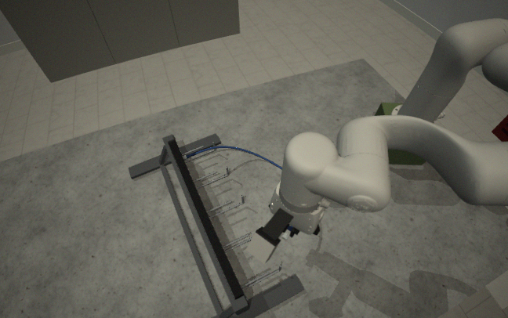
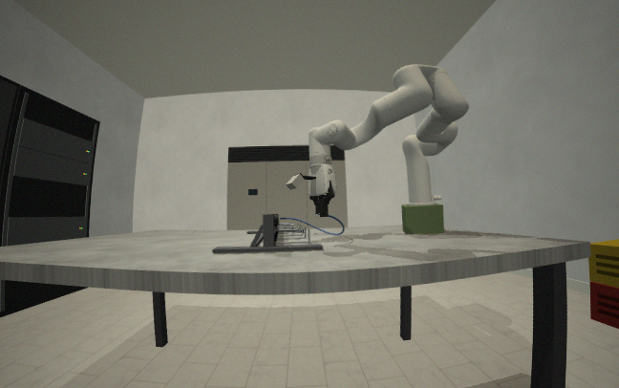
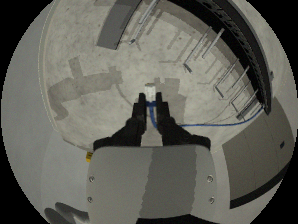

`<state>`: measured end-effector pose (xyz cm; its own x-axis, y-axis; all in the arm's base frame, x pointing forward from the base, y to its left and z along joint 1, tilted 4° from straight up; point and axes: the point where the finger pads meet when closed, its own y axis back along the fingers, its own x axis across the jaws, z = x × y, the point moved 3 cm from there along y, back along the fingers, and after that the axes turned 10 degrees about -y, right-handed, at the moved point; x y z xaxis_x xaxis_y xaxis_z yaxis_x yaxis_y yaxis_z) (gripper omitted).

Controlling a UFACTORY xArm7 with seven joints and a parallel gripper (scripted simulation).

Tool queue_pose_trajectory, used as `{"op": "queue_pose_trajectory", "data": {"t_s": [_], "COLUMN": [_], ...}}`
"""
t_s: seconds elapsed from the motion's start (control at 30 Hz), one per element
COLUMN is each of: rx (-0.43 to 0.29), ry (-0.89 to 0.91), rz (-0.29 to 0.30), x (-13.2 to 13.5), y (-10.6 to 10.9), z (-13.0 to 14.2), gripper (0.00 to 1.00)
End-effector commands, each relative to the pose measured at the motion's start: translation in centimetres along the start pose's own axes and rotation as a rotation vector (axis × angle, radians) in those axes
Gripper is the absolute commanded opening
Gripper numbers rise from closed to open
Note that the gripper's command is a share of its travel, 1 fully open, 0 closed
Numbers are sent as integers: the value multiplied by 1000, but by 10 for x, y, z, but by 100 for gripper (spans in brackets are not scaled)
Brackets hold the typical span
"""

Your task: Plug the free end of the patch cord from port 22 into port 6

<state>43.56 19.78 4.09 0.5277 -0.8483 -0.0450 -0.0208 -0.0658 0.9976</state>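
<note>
My gripper is shut on the patch cord's free plug, whose clear body sticks out past the fingertips in the wrist view. It hangs above the table on the side of the rack where the wire guides stand, apart from the rack. The blue cord arcs from the fingers to a port at the rack's far end in the top view. In the top view the arm hides most of the plug. The port numbers and the latch's side cannot be read.
Several wire cable guides stick out from the rack toward the gripper's side. The rack's feet lie on the grey table. The green base block carries the arm.
</note>
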Motion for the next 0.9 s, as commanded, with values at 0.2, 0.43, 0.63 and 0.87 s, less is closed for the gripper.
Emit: {"op": "queue_pose_trajectory", "data": {"t_s": [0.2, 0.43, 0.63, 0.87], "rx": [-6, -7, -8, -8], "ry": [-219, -326, -395, -459], "rz": [1, 1, 1, 2], "x": [22, 34, 41, 47], "y": [8, 12, 14, 16], "z": [-23, -34, -41, -47], "gripper": [0, 0, 0, 0]}}
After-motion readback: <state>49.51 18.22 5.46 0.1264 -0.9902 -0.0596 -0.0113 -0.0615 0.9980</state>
